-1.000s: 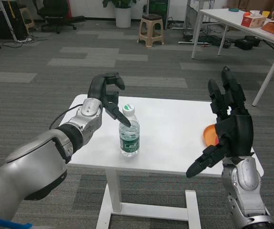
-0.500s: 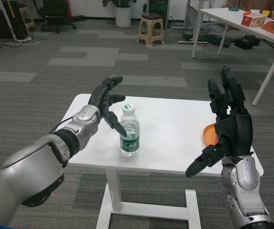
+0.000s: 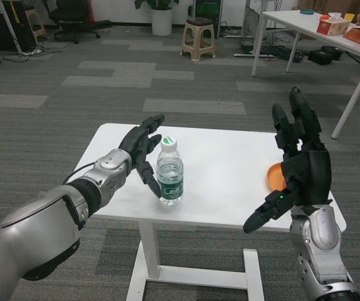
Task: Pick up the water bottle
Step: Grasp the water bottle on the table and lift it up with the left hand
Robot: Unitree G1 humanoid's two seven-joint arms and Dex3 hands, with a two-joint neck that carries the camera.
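Left hand [image 3: 140, 150] at centre left of frame, fingers spread and apart, holding nothing; lowered and opened out against the half-curled pose of a second ago, now just beside the bottle's left flank, with one finger seemingly touching or nearly touching the label band. Judged as the closing phase of the reach: grasp not yet made, fingers still to wrap round the body.

Right hand [image 3: 299, 169] raised at right of frame, fingers spread and clamped on nothing, waiting; pose unchanged across the three pictures.

White table [image 3: 230, 188] across the middle of the frame, seen from above and in front.

Orange dish [image 3: 274, 177] at the table's right edge, largely hidden behind the right hand; exact kind not determinable.

Water bottle [image 3: 170, 170] upright on the table, left of centre, clear plastic with a white cap; position unchanged, so not yet lifted.

Green label around the lower half of the bottle: printing present but too small to read; no brand legible. Small green mark on the cap top, also unreadable.

Background at upper frame: grey carpet, beige stool [image 3: 199, 39], second white table [image 3: 312, 28] at upper right bearing small coloured items.
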